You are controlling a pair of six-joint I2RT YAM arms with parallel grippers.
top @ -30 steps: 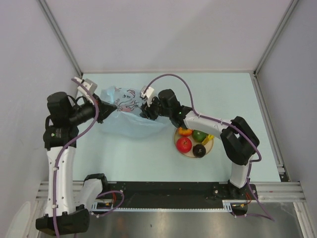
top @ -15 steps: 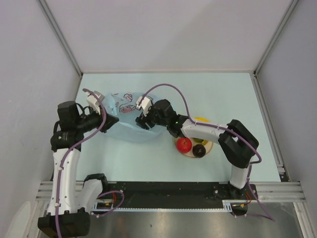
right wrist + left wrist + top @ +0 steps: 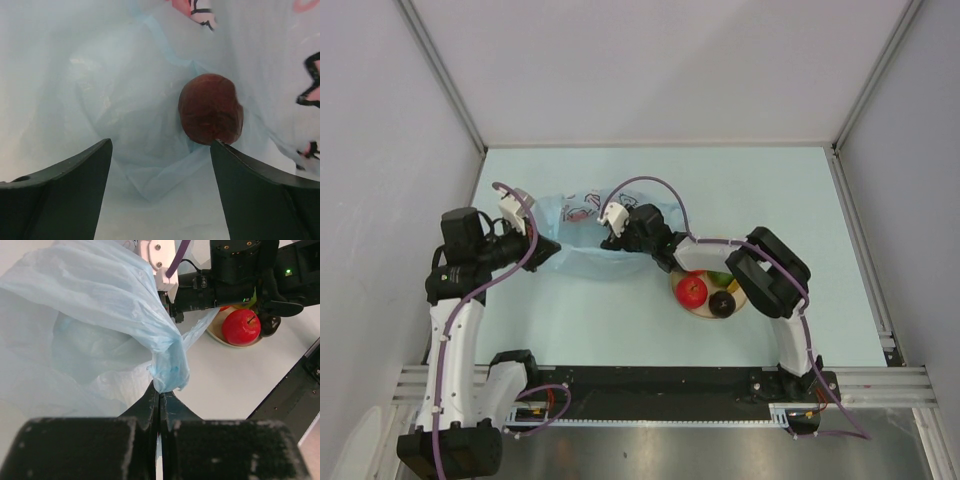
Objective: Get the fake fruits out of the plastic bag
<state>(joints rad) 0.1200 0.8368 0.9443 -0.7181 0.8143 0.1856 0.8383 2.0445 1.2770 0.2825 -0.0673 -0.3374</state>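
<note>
The light blue plastic bag (image 3: 588,240) lies on the table between my arms. My left gripper (image 3: 160,392) is shut on a bunched fold of the bag (image 3: 100,325) at its left end (image 3: 545,250). My right gripper (image 3: 160,145) is open inside the bag's mouth (image 3: 615,235). A dark maroon fruit (image 3: 211,108) lies inside the bag just beyond my right finger, apart from the left one. On the tan plate (image 3: 692,308) sit a red apple (image 3: 692,290), a dark round fruit (image 3: 722,304) and a green one (image 3: 721,279), partly hidden by the right arm.
The plate stands just right of the bag, under my right forearm. The red apple (image 3: 241,326) and plate show in the left wrist view behind the right wrist. Grey walls close in the table at left, right and back.
My right gripper has moved down and further into the bag's mouth. My left gripper has drawn the bag's left end down and toward the near side. The bag has flattened.
</note>
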